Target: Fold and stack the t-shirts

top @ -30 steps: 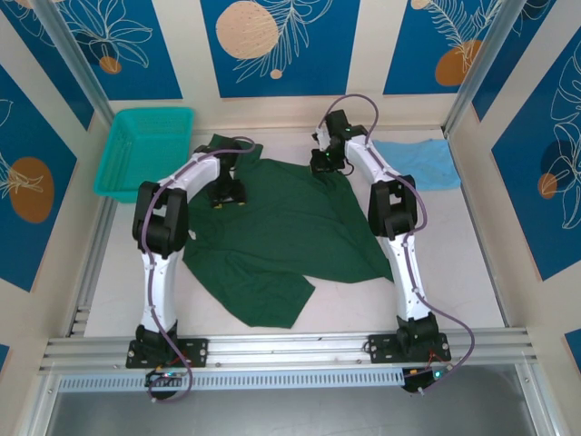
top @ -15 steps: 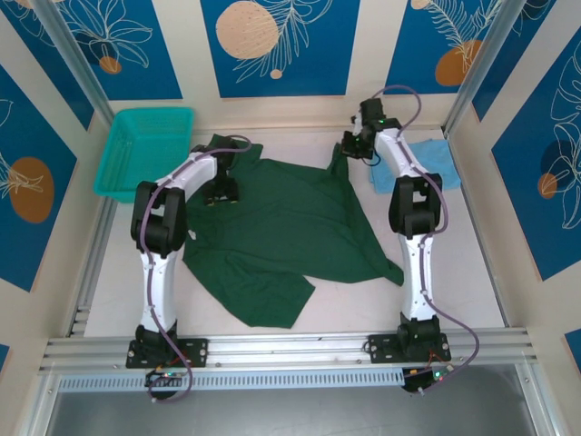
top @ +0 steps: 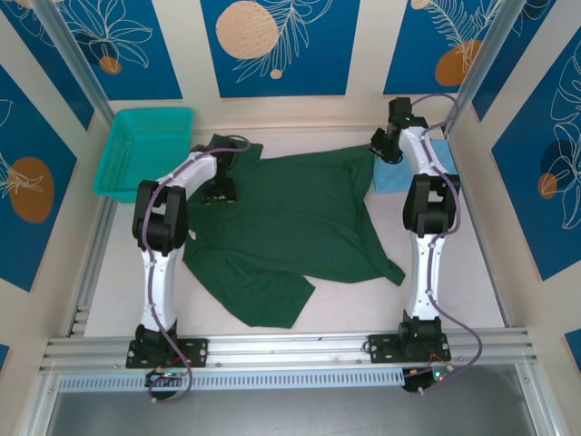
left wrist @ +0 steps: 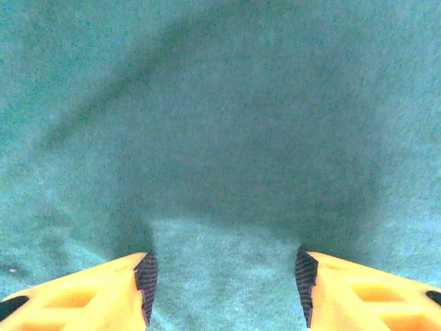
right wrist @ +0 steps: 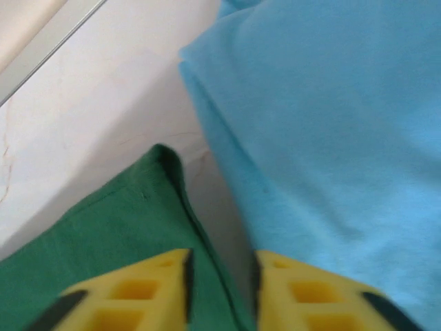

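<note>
Right wrist: green t-shirt (right wrist: pixel 89 241) edge inside right pincer (right wrist: pixel 222 267) (parted).

The spread t-shirt (top: pixel 290 227) lies between the basket (top: pixel 150 112) and the folded t-shirt (top: pixel 390 179).

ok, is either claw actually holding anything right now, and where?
Left claw stands open over the green t-shirt, gripping nothing. Right claw straddles that shirt's far right corner; whether it grips cannot be told.

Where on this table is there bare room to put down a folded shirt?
Bare table lies right of the right arm, in front of the blue shirt; a narrow strip lies left of the left arm, near the basket. The green shirt crowds the middle.
</note>
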{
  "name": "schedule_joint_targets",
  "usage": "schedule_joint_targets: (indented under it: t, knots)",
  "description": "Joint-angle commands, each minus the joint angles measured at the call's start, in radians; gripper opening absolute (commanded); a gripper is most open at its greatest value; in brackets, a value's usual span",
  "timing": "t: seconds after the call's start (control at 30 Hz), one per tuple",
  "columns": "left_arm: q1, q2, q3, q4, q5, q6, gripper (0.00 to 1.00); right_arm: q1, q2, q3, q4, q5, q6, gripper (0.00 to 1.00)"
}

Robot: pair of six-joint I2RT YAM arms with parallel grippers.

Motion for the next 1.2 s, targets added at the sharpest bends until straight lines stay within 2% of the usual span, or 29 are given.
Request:
schedule_joint_targets:
  t: [0.0,0.13,0.23,0.33,0.47,0.6,0.73,0.87,1.0,1.1,1.17]
  knots:
    - [0.014,0.016,0.073,-0.036,0.007,0.012,0.6,-0.029,-0.043,0.097,-0.104,0.048,0.048,0.5]
    - [0.009,-0.017,0.133,-0.063,0.058,0.002,0.67,-0.043,-0.149,0.05,-0.145,0.051,0.051,0.52]
    - [-0.005,-0.076,0.112,-0.071,0.103,-0.018,0.72,-0.028,-0.324,-0.172,-0.085,0.0,0.028,0.52]
    - [-0.021,-0.179,-0.014,-0.047,0.159,-0.061,0.78,-0.01,-0.533,-0.491,-0.021,-0.044,0.054,0.55]
    - [-0.027,-0.345,-0.29,0.018,0.259,-0.132,0.84,0.032,-0.794,-0.903,0.02,-0.058,0.087,0.61]
    - [-0.032,-0.465,-0.488,0.03,0.319,-0.136,0.85,0.097,-0.97,-1.151,-0.044,-0.061,0.048,0.65]
    - [-0.049,-0.584,-0.611,-0.007,0.337,-0.077,0.85,0.163,-1.042,-1.251,-0.168,-0.037,0.054,0.66]
    - [-0.085,-0.677,-0.71,-0.042,0.428,-0.002,0.8,0.207,-1.114,-1.361,-0.218,0.032,0.139,0.66]
    - [-0.137,-0.763,-0.841,-0.041,0.513,-0.015,0.79,0.205,-1.18,-1.462,-0.179,0.065,0.228,0.62]
    - [-0.173,-0.784,-0.918,-0.032,0.567,-0.028,0.77,0.209,-1.185,-1.503,-0.102,0.023,0.211,0.58]
    - [-0.193,-0.781,-0.954,-0.03,0.57,-0.03,0.77,0.222,-1.163,-1.504,-0.089,0.04,0.195,0.57]
